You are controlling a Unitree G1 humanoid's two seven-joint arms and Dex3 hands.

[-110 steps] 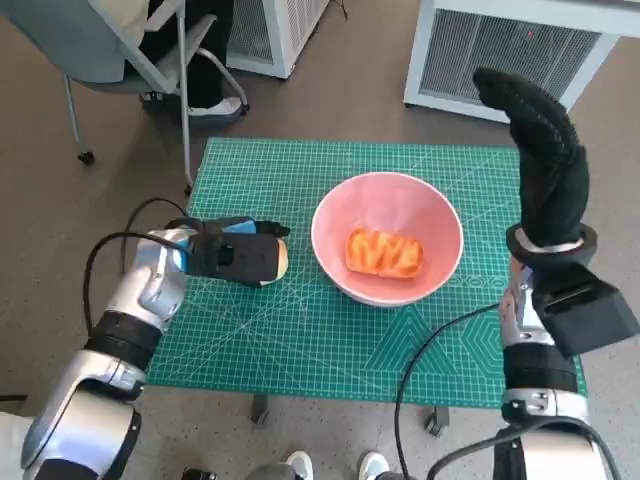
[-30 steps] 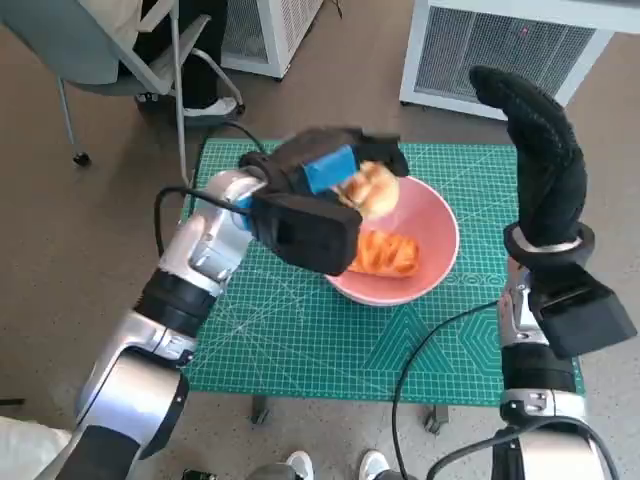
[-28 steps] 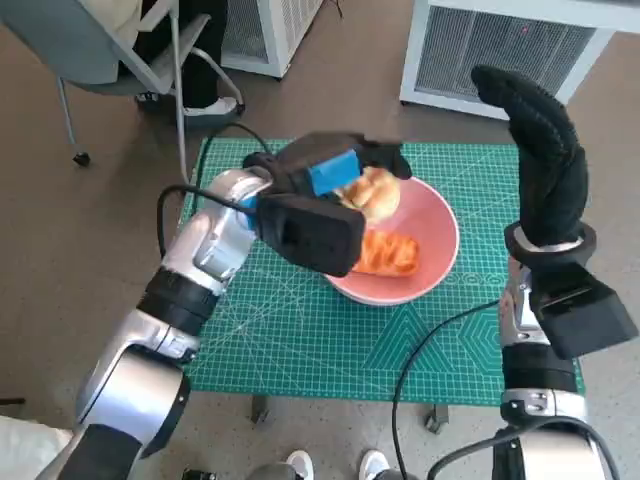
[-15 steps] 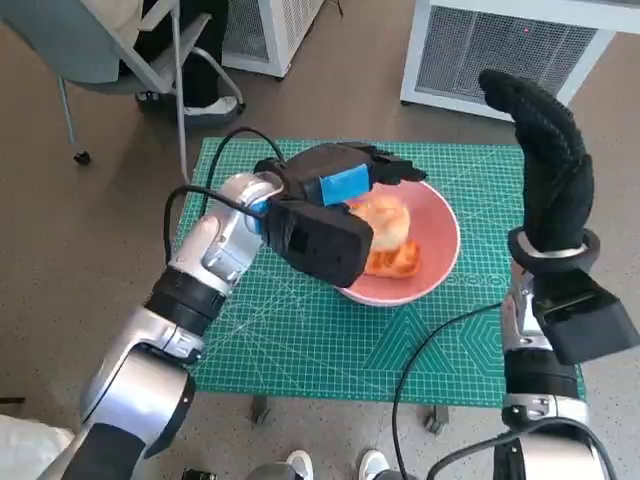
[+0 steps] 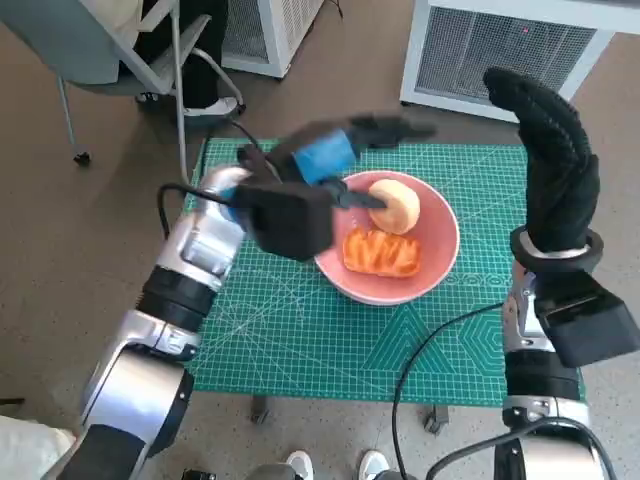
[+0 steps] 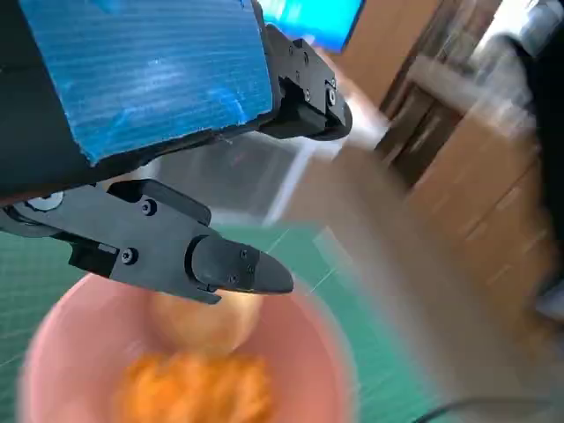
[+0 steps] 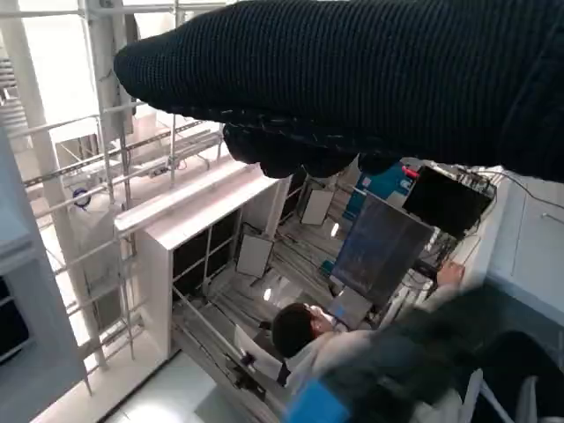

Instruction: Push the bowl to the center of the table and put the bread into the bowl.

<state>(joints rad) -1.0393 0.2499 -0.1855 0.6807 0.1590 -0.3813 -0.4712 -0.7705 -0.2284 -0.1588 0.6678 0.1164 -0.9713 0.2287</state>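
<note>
- The left hand (image 5: 330, 160), black with blue tape across its back, was seen raised over the far-left rim of the shallow pink plastic bowl (image 5: 437, 262), its fingers (image 6: 211, 263) spread apart and nothing gripped between them.
- A round pale-golden bread roll (image 5: 394, 203) was found inside the bowl, just below and beyond the left hand's fingertips; whether a fingertip touched it could not be told.
- A glazed orange twisted bread loaf (image 5: 381, 252) lay in the bowl beside the roll, on the side nearer the robot.
- The bowl was seen on the green gridded cutting mat (image 5: 290, 330), roughly at the mat's middle, between the two hands.
- The right hand (image 5: 553, 165), in a black knitted glove, was held upright, well apart from the bowl, fingers extended and nothing grasped.
</note>
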